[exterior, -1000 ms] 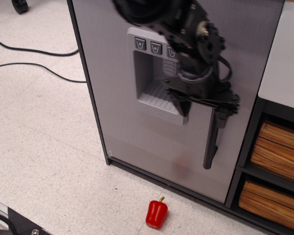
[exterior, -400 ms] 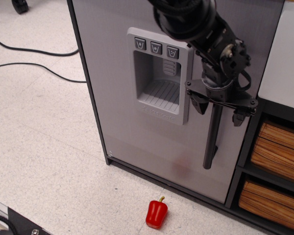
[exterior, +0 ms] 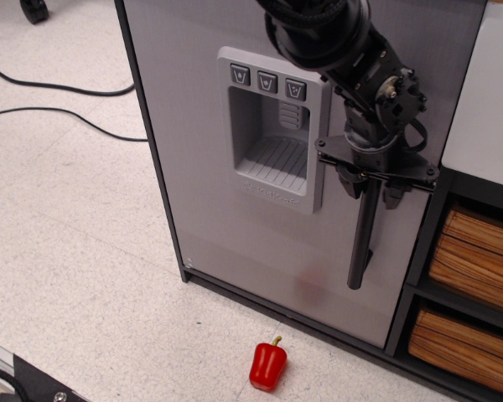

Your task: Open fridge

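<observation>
The fridge [exterior: 210, 184] is a tall black-framed cabinet with a flat light-grey door, which is closed. Its recessed three-button dispenser panel [exterior: 272, 126] sits in the middle of the door. The vertical black bar handle [exterior: 360, 243] runs down the door's right side. My gripper [exterior: 370, 189] reaches in from the top and straddles the upper part of the handle. One finger is on each side of the bar but not yet closed on it. The arm hides the top of the handle.
A red bell pepper [exterior: 267, 365] lies on the floor in front of the fridge. A black shelf unit with wooden drawers [exterior: 474, 260] stands right of the fridge, under a white top [exterior: 486, 109]. Black cables [exterior: 59, 113] run across the floor at left.
The gripper moved right from the dispenser panel to the handle. Its fingers then came in from a wide spread to partly open around the bar. The door has not moved.
</observation>
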Motion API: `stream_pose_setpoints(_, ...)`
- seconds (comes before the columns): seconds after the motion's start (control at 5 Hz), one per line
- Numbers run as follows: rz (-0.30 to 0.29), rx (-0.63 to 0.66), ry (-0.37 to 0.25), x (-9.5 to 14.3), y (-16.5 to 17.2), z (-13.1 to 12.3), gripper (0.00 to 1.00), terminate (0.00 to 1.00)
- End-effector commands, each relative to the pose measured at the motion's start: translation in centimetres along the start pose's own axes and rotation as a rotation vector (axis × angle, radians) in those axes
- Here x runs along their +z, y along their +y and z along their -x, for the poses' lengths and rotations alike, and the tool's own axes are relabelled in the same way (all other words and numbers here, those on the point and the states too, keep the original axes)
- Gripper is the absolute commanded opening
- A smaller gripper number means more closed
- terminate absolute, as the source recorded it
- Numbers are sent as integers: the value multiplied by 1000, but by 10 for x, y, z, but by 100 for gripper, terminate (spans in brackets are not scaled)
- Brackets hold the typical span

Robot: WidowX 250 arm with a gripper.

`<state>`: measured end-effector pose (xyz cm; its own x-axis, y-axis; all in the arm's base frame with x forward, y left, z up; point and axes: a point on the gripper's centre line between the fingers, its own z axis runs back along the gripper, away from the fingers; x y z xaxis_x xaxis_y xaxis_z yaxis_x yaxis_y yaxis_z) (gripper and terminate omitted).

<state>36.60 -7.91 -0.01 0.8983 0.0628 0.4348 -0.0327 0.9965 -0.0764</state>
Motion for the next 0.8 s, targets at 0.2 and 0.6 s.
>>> stream_pose_setpoints(0.2,42,-29,-35,33,4,23,0,0)
stream_pose_setpoints(0.6,42,-66,-20,49,12,52,0,0)
